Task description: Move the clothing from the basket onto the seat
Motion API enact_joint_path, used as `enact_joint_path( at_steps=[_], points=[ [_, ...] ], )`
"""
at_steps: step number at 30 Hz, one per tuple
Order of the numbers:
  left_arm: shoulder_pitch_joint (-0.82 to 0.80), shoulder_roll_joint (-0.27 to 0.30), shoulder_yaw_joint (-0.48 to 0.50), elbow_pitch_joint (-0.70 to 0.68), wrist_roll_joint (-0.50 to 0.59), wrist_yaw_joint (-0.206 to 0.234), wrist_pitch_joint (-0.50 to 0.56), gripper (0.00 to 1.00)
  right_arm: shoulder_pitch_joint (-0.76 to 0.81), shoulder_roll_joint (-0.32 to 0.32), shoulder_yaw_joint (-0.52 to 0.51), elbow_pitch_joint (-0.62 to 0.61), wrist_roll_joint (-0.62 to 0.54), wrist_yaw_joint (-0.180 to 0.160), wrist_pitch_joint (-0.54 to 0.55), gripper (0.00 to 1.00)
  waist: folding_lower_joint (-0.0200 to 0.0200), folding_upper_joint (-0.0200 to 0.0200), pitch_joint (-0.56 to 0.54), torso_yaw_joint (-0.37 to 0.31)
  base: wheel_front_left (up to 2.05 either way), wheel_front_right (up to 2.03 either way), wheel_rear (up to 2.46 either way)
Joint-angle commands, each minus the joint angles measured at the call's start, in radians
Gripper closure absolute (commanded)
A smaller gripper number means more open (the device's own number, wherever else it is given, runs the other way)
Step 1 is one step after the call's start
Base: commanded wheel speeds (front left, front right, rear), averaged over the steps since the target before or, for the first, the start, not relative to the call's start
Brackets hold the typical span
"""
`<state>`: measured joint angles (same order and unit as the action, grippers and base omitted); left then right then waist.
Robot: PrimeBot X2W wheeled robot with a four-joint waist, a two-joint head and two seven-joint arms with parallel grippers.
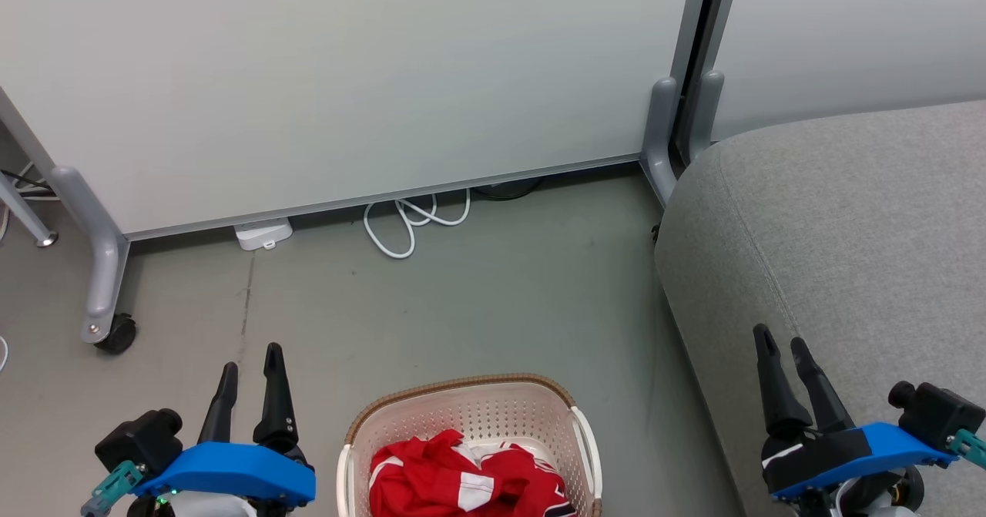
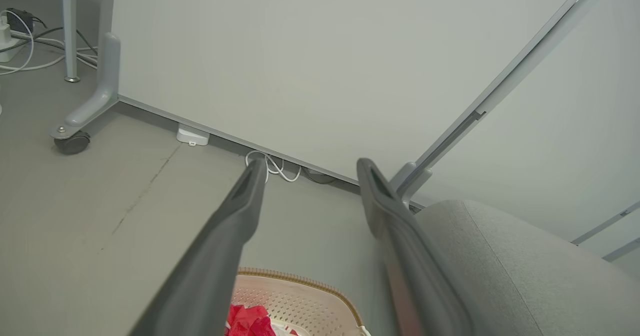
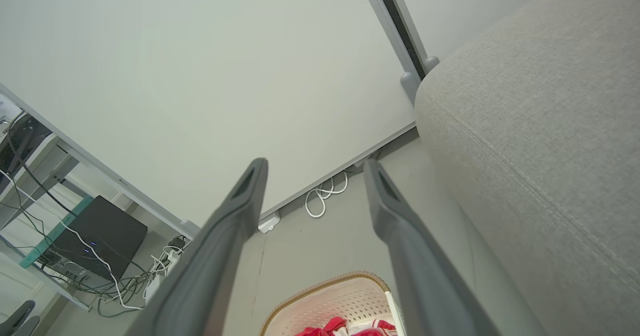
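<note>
clothing (image 1: 462, 478): you see red heap in basket (image 1: 493, 417)
left gripper (image 1: 251, 357): fingers apart, empty
right gripper (image 1: 779, 337): apart, empty, near seat (image 1: 847, 232)

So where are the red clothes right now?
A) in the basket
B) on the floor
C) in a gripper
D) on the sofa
A: the clothes lie bunched inside the basket, and nothing red is on the sofa.
</note>
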<state>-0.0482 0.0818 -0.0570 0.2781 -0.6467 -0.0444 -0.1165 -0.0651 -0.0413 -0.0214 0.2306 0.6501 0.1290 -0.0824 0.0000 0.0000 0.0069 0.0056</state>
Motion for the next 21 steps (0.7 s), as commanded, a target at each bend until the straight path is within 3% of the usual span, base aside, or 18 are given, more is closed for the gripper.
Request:
enact_joint_path(
  at_steps=[1, 21],
  points=[
    [-0.026, 0.008, -0.006, -0.007, 0.033, -0.002, -0.012, 0.0, -0.015, -0.008, 0.004, -0.015, -0.034, 0.001, -0.01, 0.0, 0.0, 0.0, -0.001, 0.001, 0.0, 0.0, 0.0],
    [-0.029, 0.004, -0.01, 0.003, 0.211, -0.027, -0.064, 0.0, -0.008, -0.01, 0.013, -0.02, -0.245, 0.002, -0.04, 0.0, 0.0, 0.0, 0.001, 0.006, 0.0, 0.0, 0.0]
  ],
)
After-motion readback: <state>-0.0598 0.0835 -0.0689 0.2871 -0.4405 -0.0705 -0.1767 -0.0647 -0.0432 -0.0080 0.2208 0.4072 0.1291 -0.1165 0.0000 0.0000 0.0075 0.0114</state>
